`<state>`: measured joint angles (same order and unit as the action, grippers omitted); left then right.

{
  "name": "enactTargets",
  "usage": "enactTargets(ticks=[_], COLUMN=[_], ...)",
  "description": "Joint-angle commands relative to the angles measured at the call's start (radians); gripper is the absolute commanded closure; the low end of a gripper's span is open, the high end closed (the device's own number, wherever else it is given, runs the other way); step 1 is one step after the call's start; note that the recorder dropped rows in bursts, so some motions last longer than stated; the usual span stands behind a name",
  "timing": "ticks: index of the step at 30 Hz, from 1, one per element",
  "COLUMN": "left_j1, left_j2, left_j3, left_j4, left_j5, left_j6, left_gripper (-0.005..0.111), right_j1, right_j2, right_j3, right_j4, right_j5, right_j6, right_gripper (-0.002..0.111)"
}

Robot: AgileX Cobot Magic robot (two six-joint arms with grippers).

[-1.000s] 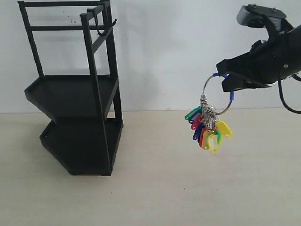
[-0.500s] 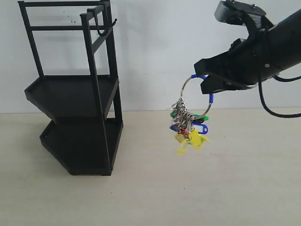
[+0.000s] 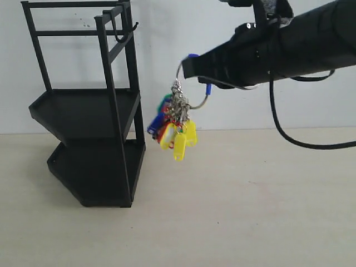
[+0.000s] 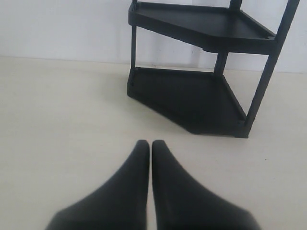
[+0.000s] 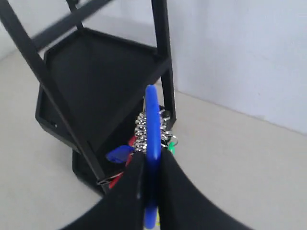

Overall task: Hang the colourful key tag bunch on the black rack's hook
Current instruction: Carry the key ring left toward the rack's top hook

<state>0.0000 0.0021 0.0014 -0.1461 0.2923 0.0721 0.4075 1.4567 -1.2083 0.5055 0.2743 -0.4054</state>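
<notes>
The colourful key tag bunch (image 3: 173, 127) hangs in the air from its ring, just right of the black rack (image 3: 89, 111). My right gripper (image 3: 192, 65) is shut on the blue loop (image 5: 152, 124) of that ring, and the tags dangle below it. The hook (image 3: 127, 32) sits at the rack's top right, up and to the left of the bunch, with nothing on it. In the right wrist view the rack (image 5: 96, 86) lies close behind the bunch (image 5: 144, 139). My left gripper (image 4: 149, 144) is shut with nothing in it, low over the table and facing the rack (image 4: 201, 72). The exterior view does not show it.
The rack stands on a beige table (image 3: 233, 211) against a white wall (image 3: 222, 22). A black cable (image 3: 289, 133) loops down from the right arm. The rack's two tray shelves (image 3: 83, 108) hold nothing.
My right arm has swung left and upward with the key tag bunch, from the right side to just beside the rack. The tags are swinging.
</notes>
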Motion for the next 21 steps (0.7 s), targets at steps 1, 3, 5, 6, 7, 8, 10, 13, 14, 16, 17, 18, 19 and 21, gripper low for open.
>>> enactTargets(ticks=[1, 3, 5, 6, 7, 8, 10, 13, 14, 16, 17, 18, 19, 21], left_j1=[-0.001, -0.001, -0.001, -0.001, -0.001, -0.001, -0.001, -0.001, -0.001, -0.001, -0.001, -0.001, -0.001, -0.001], left_j2=[-0.002, -0.002, -0.002, -0.002, -0.002, -0.002, -0.002, -0.002, -0.002, -0.002, -0.002, -0.002, -0.002, -0.002], left_j3=[-0.001, -0.001, -0.001, -0.001, -0.001, -0.001, -0.001, -0.001, -0.001, -0.001, -0.001, -0.001, -0.001, -0.001], left_j4=[0.005, 0.005, 0.005, 0.005, 0.005, 0.005, 0.005, 0.005, 0.005, 0.005, 0.005, 0.005, 0.005, 0.005], left_j5=[-0.008, -0.008, -0.008, -0.008, -0.008, -0.008, -0.008, -0.008, -0.008, -0.008, -0.008, -0.008, -0.008, -0.008], left_j6=[0.003, 0.003, 0.003, 0.003, 0.003, 0.003, 0.003, 0.003, 0.003, 0.003, 0.003, 0.003, 0.003, 0.003], left_gripper=[0.102, 0.102, 0.102, 0.102, 0.102, 0.102, 0.102, 0.102, 0.102, 0.102, 0.102, 0.102, 0.102, 0.102], right_j1=[0.079, 0.090, 0.090, 0.090, 0.090, 0.090, 0.092, 0.103, 0.103, 0.105, 0.105, 0.105, 0.105, 0.115], right_j2=[-0.017, -0.017, -0.017, -0.017, -0.014, -0.006, 0.026, 0.078, 0.087, 0.105, 0.112, 0.119, 0.129, 0.147], right_j3=[-0.002, -0.002, -0.002, -0.002, -0.002, -0.002, -0.002, -0.002, -0.002, -0.002, -0.004, -0.012, -0.024, -0.049], right_j4=[-0.026, -0.026, -0.024, -0.024, -0.024, -0.024, -0.024, -0.024, -0.024, -0.024, -0.024, -0.024, -0.024, -0.024], right_j5=[-0.199, -0.292, -0.314, -0.322, -0.342, -0.358, -0.390, -0.465, -0.490, -0.532, -0.541, -0.538, -0.531, -0.519], right_j6=[-0.051, -0.069, -0.074, -0.081, -0.083, -0.083, -0.081, -0.079, -0.079, -0.079, -0.079, -0.079, -0.074, -0.056], right_gripper=[0.109, 0.109, 0.109, 0.109, 0.109, 0.109, 0.109, 0.109, 0.109, 0.109, 0.109, 0.109, 0.109, 0.109])
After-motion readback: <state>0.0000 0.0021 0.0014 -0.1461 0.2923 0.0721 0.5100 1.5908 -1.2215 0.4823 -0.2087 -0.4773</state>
